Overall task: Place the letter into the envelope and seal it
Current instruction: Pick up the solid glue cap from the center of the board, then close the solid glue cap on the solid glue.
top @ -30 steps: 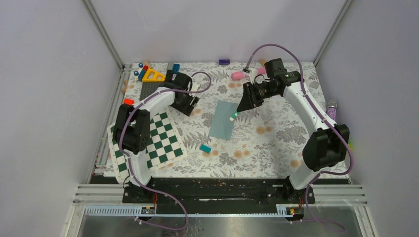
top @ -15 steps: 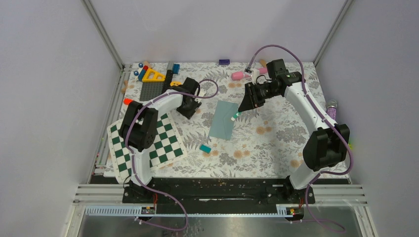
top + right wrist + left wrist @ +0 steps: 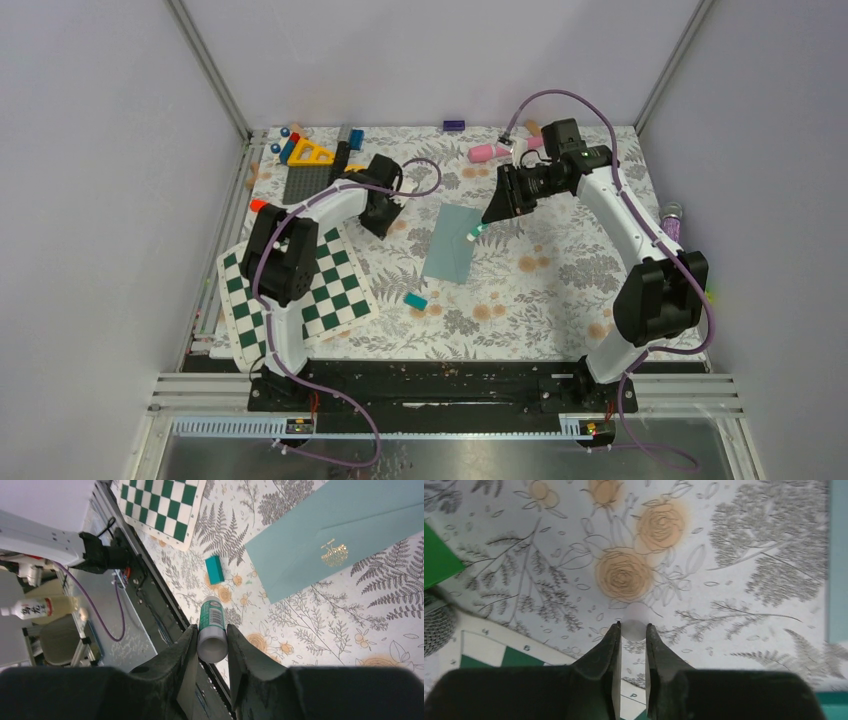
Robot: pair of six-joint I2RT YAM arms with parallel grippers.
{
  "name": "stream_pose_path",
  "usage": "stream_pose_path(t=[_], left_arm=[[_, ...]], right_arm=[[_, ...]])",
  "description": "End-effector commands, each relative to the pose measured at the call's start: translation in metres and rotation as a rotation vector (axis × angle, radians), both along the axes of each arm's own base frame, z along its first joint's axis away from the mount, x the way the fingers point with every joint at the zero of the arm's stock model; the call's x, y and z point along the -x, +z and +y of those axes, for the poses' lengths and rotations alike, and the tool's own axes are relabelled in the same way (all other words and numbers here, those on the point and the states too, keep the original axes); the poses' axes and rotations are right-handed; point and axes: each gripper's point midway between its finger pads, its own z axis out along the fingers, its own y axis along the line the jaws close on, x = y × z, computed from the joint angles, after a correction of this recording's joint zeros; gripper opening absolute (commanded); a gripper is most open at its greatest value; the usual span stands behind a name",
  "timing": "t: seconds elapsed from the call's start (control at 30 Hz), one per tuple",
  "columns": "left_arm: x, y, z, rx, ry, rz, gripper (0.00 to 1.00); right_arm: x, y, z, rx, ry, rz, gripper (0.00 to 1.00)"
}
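While the right gripper (image 3: 210, 630) clamps a glue stick (image 3: 212, 615), the envelope's flap is already folded shut.

Its jaws pinch the tube's body, far end aimed at the envelope (image 3: 449, 248), which lies flat just under and beyond the stick, toward the left gripper (image 3: 632, 626). That gripper's jaws stand nearly together at a small white round piece (image 3: 634, 616); whether they grip it I cannot tell. Best, I judge, to lift the white piece, the stick's cap, and close the stick with it. Seen from overhead, the envelope's long axis runs near-to-far, far end leaning toward the right gripper, gold emblem (image 3: 334, 555) upward. No letter shows.
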Motion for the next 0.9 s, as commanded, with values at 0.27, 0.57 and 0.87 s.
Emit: stream_pose_path(t=[0.27, 0.57, 0.87], left_arm=[[-0.018, 0.245, -0.112, 1.029, -0.112, -0.124, 0.00], [0.000, 0.308, -0.128, 1.648, -0.079, 0.049, 0.00], [0.017, 0.286, -0.136, 1.620, -0.003, 0.065, 0.00]], right_arm=[[-0.074, 0.072, -0.005, -0.347, -0.298, 0.039, 0.16], [-0.110, 0.095, -0.006, -0.728, -0.496, 0.137, 0.17], [-0.113, 0.096, -0.014, -0.859, -0.583, 0.139, 0.17]])
